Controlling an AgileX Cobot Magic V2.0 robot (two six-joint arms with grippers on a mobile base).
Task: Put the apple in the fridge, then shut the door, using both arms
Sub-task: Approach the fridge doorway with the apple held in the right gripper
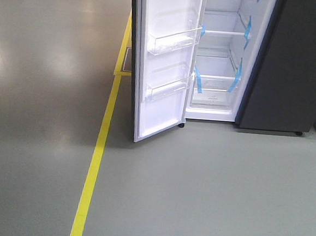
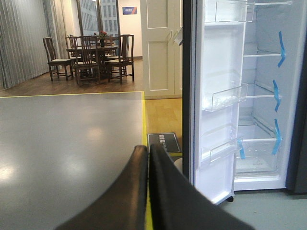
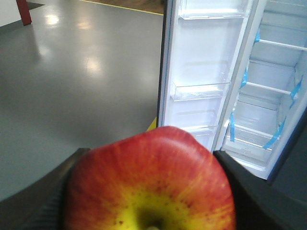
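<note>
Our right gripper [image 3: 154, 206] clamps the round red-and-yellow apple [image 3: 148, 172], well short of the tall dark grey fridge [image 1: 293, 63]. Our left gripper [image 2: 147, 154] is pinched together, empty. We should advance straight toward a white shelf [image 1: 224, 32], clearing the fridge's open white-lined door [image 1: 165, 58].

- I take this for a test hall staged as a home, not a real kitchen.
- Glossy grey floor [image 1: 51, 88] marked with a yellow line [image 1: 94, 167]; the fridge [image 1: 223, 57] stands on it, blue tape [image 2: 281, 48] inside.
- Beyond: dining table [image 2: 91, 49], chairs [image 2: 125, 55], wood floor [image 2: 57, 86].
</note>
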